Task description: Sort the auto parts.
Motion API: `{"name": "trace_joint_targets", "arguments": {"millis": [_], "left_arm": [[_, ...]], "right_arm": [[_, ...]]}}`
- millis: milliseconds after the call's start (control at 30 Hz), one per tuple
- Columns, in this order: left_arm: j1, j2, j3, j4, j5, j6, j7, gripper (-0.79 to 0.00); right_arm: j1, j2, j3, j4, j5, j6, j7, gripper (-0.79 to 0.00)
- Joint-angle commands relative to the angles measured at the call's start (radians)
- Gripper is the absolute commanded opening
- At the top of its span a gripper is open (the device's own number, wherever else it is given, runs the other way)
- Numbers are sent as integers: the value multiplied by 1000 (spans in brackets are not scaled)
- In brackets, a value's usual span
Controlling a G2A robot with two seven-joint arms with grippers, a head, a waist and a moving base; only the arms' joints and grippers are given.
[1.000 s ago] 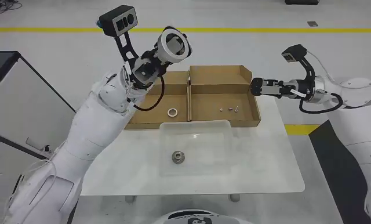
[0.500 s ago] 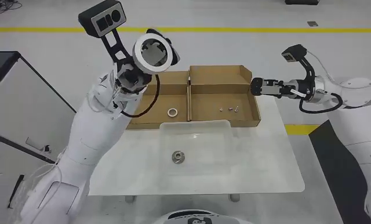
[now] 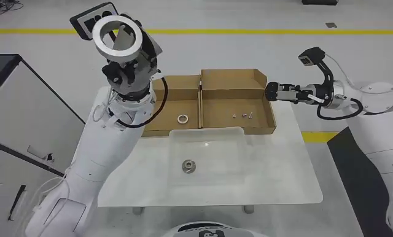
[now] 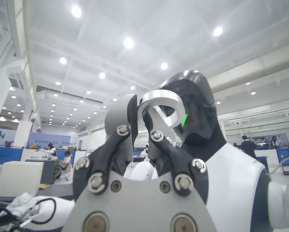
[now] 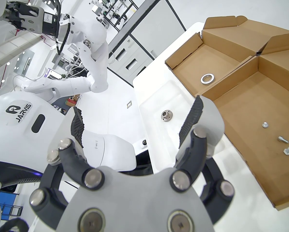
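Observation:
My left gripper [image 4: 140, 112] is raised high above the table's left side, shut on the rim of a large metal ring [image 4: 160, 108]; from the top the ring [image 3: 98, 43] looms close to the camera. A smaller metal ring [image 3: 182, 119] lies in the left cardboard box [image 3: 178, 89]. Small bolts [image 3: 244, 114] lie in the right cardboard box [image 3: 236, 77]. A flanged metal part [image 3: 188, 166] sits in the white tray [image 3: 206, 134]. My right gripper [image 3: 268, 91] hovers at the right box's right edge, open and holding nothing [image 5: 134, 121].
The two boxes stand side by side at the back of the white table [image 3: 288, 169], with the tray directly in front of them. A grey cabinet [image 3: 24, 108] stands left of the table. Bare tabletop lies right of the tray.
My left arm has swung up and to the left with the large ring, bringing it nearer the top camera. The right arm has kept still.

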Motion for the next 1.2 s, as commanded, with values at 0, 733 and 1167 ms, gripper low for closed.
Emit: {"name": "trace_joint_targets", "arguments": {"millis": [0,733,1167], "left_arm": [[0,0,-3,9,6,7,-26,-785],[8,-13,-21,-14,121,12,-49,-785],[-5,-8,-68,10,284,67,-185,-785]], "right_arm": [[0,0,0,0,0,0,0,0],[0,0,0,0,0,0,0,0],[0,0,0,0,0,0,0,0]]}}
